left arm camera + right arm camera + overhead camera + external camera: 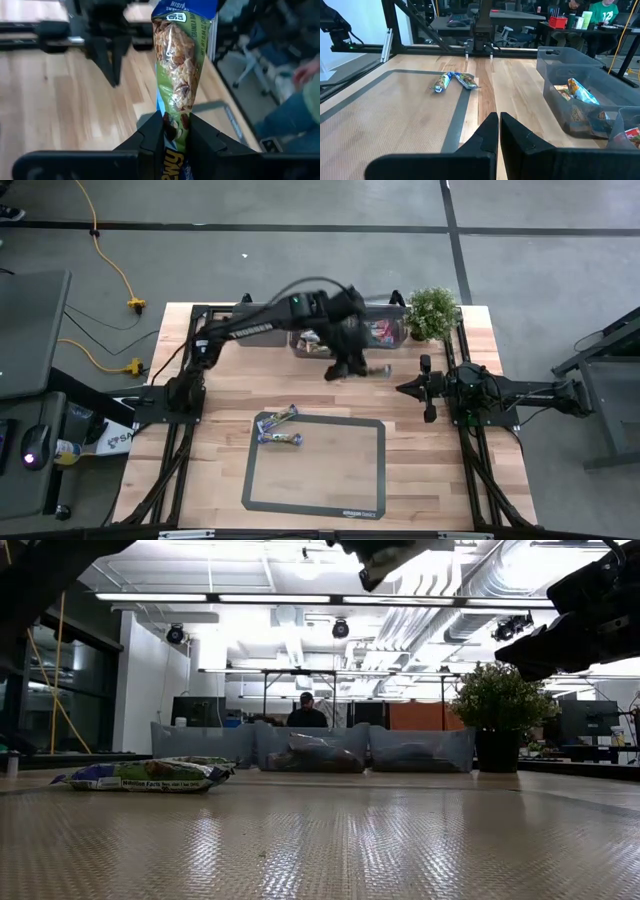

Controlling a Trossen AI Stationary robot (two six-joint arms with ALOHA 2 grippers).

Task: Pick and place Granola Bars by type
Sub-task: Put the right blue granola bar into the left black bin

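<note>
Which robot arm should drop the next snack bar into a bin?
The left. Its left gripper is shut on a granola bar and hangs just in front of the bins. The right gripper is shut on nothing, waiting at the table's right side.

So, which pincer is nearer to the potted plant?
Right. The right pincer waits, shut, just in front of the potted plant. The left pincer holds a granola bar farther off, before the bins.

Robotics lab: desks [520, 20], monitors [197, 711].
</note>
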